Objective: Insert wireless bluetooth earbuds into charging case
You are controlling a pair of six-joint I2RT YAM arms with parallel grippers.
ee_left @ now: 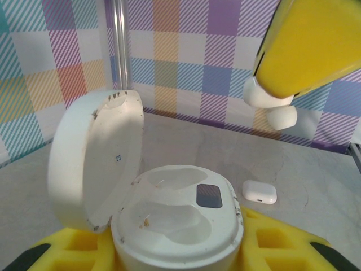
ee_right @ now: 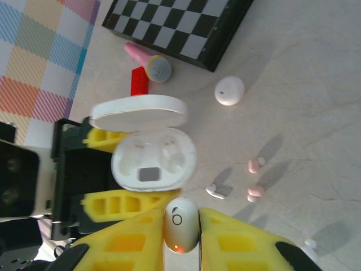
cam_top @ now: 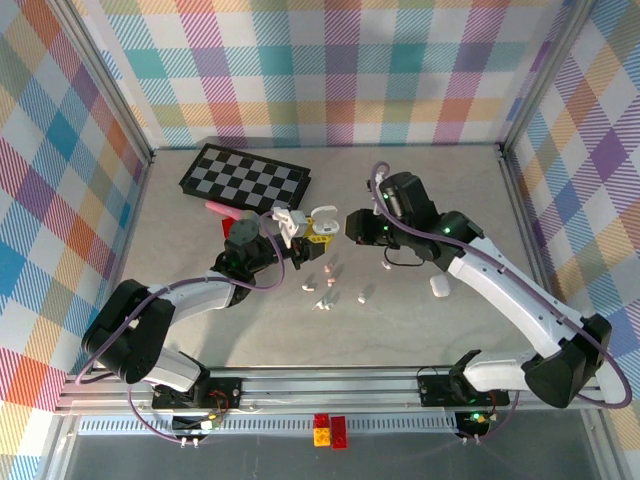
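Note:
My left gripper (cam_top: 303,243) is shut on a white charging case (ee_left: 177,217), lifted off the table, with its lid (ee_left: 93,161) swung open. Both wells of the case (ee_right: 153,160) are empty. My right gripper (ee_right: 181,228) is shut on one white earbud (ee_right: 181,224), which sits upright between the yellow fingers. That earbud (ee_left: 265,96) hangs just up and to the right of the open case, a short gap away. Loose earbuds lie on the table: two pink ones (ee_right: 256,165) (ee_right: 255,193) and several white ones (ee_right: 216,191).
A folded chessboard (cam_top: 245,178) lies at the back left, with a pink toy microphone (ee_right: 148,61) and a red brick (ee_right: 139,81) beside it. A round white case (ee_right: 229,90) and a small closed white case (cam_top: 440,286) rest on the table.

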